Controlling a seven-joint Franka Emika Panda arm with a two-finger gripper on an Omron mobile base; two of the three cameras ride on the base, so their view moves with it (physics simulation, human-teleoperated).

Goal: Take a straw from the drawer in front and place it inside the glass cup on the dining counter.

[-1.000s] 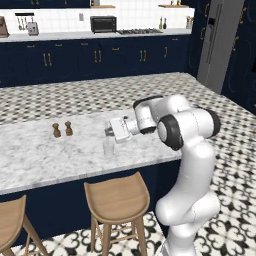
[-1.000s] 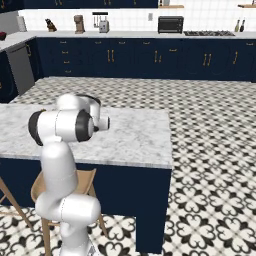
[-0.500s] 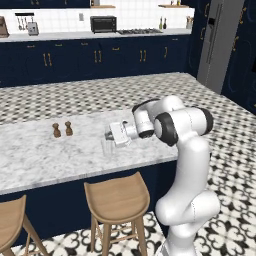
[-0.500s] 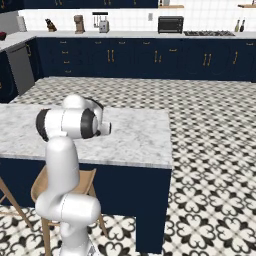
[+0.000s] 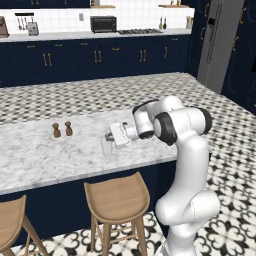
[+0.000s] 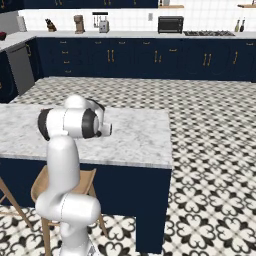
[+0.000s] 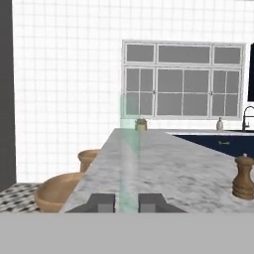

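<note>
My gripper (image 5: 109, 136) reaches left, low over the dining counter (image 5: 40, 155), just above the glass cup (image 5: 106, 148), a faint clear tumbler near the counter's front edge. In the hand view the two fingertips (image 7: 101, 202) stand close together with a pale, translucent upright strip, the straw (image 7: 130, 158), filling the gap between them and rising well above them. The gripper (image 7: 126, 202) is shut on the straw. Its lower end is hidden, so I cannot tell whether it is inside the cup. The drawer is out of view.
Two small brown shakers (image 5: 62, 129) stand on the marble to the left of the cup; one shaker (image 7: 243, 177) is at the right of the hand view. Wooden stools (image 5: 117, 192) stand under the counter's near edge. The wall counter with appliances (image 5: 102, 24) runs along the back.
The hand, with the straw in its grip, has sunk a little towards the glass cup, and the elbow has shifted slightly. The cup and shakers have not moved.
</note>
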